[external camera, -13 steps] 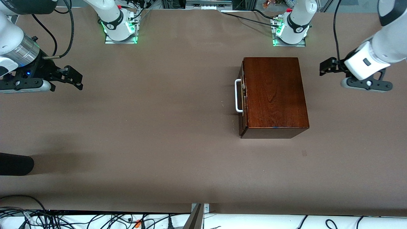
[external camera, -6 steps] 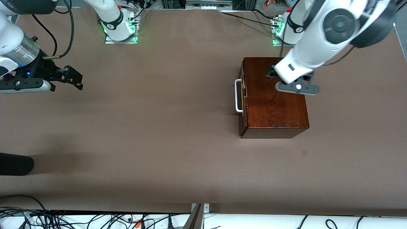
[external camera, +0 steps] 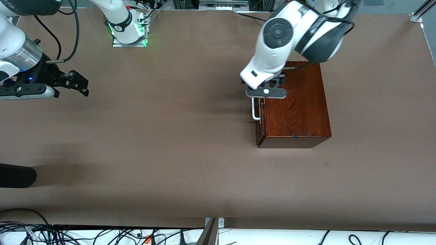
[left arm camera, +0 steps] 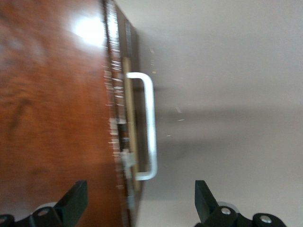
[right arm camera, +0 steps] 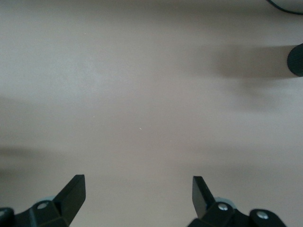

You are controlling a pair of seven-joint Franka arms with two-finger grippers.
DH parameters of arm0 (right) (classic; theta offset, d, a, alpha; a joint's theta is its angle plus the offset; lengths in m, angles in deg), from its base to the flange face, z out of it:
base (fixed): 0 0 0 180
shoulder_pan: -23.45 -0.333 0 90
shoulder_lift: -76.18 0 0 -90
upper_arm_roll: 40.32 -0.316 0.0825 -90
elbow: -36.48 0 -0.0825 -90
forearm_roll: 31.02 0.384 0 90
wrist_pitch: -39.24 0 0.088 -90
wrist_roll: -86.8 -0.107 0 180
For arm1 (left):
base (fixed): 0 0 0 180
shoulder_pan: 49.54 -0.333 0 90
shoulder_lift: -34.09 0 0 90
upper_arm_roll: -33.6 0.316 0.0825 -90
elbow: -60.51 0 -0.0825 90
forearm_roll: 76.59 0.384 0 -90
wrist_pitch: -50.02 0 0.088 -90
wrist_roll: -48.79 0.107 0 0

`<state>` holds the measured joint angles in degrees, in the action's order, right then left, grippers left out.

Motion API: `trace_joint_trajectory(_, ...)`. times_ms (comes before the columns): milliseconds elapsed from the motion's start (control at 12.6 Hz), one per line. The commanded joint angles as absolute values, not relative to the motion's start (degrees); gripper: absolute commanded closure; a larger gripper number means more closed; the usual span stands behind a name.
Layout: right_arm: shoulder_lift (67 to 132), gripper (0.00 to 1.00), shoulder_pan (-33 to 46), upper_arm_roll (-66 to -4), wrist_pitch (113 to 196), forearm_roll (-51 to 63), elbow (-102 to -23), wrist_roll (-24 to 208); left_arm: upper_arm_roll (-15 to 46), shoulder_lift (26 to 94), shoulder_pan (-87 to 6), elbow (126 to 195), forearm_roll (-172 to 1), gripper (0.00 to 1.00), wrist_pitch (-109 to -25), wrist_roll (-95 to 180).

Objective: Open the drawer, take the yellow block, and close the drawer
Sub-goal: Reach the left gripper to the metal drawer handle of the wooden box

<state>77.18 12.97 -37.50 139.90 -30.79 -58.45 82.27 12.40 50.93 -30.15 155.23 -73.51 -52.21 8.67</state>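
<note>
My left gripper [external camera: 266,89] hung spread wide over the shut drawer's [left arm camera: 128,123] white handle [left arm camera: 147,126], my right gripper [right arm camera: 137,198] waiting open; descending misaligned, I risked striking the box top [external camera: 294,98].

- Left gripper [external camera: 265,89] swung in from the right edge of the front view, crossed the wooden box [external camera: 296,109], now up over its handle-side edge.
- Fingers [left arm camera: 71,205] spread wide in the left wrist view, straddling the white handle [left arm camera: 147,127] of the shut drawer [external camera: 259,112].
</note>
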Motion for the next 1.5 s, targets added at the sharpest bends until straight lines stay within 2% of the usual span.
trace_joint_trajectory(0, 77.67, 0.0, 13.43, -37.77, 139.35, -29.7, -57.21, 81.79, 12.77, 57.09, -25.82, 149.39, -66.95, 0.0, -52.29, 2.41)
trace_joint_trajectory(317, 77.67, 0.0, 13.43, -37.77, 139.44, -29.7, -57.21, 81.79, 12.86, 62.64, -20.55, 148.76, -59.12, 0.0, -53.86, -4.19)
trace_joint_trajectory(712, 77.67, 0.0, 13.43, -37.77, 139.44, -29.7, -57.21, 81.79, 13.21, 67.39, -18.95, 149.37, -53.56, 0.0, -54.31, -8.34)
trace_joint_trajectory(1424, 77.67, 0.0, 13.43, -37.77, 139.17, -29.7, -57.21, 81.88, 14.7, 69.15, -19.3, 150.16, -51.98, 0.0, -53.87, -8.43)
